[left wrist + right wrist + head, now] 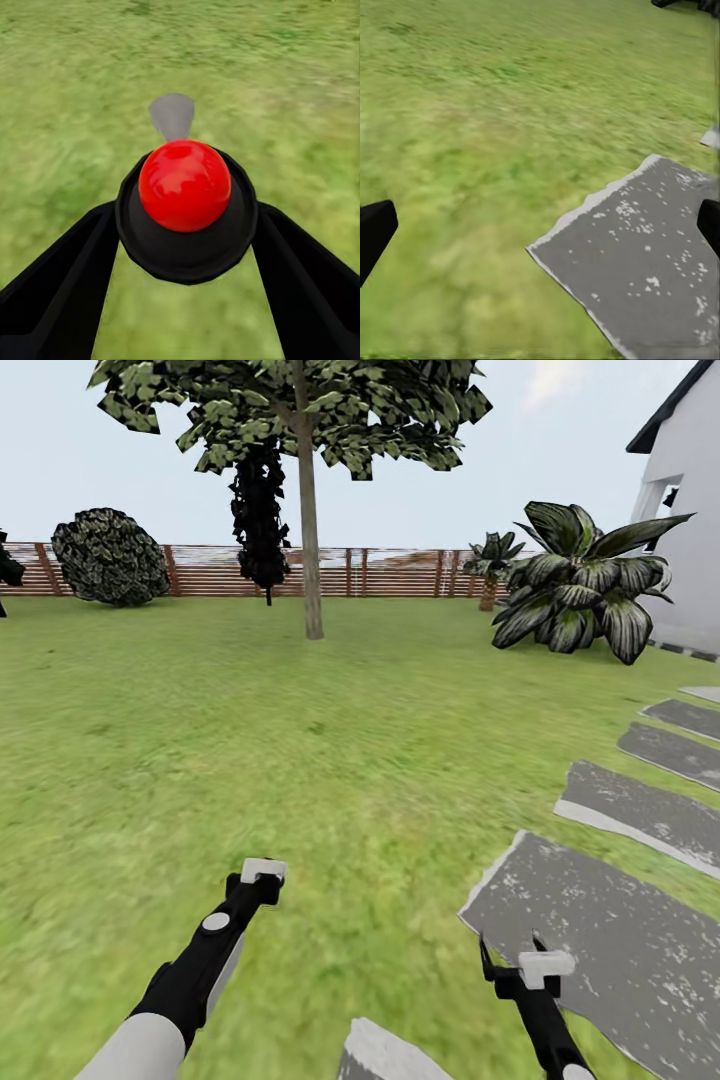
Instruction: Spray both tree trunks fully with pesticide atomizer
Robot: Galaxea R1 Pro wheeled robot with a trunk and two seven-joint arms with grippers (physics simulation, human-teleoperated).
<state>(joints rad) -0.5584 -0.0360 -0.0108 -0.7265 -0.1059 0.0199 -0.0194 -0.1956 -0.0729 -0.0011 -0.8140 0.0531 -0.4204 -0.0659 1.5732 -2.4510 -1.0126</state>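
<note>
Left gripper (pixel 184 247) clamps atomizer (pixel 184 196) — probably; right gripper (pixel 540 225) spread wide; tree (pixel 308 510) far ahead.

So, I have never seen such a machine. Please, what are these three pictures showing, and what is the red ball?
This is a simulated robot on wheels with two arms, each ending in a two-fingered pincer. The large picture comes from a camera on its head. It looks down over both arms and across a lawn toward a tree with a pale trunk, a wooden fence, a white house and grey paving slabs. The two smaller pictures come from cameras near each pincer. In the left wrist picture, the left pincer is closed on what is probably the pesticide atomizer: a round black body with a red ball on top. The right pincer is open and holds nothing; below it are grass and one slab.
</note>
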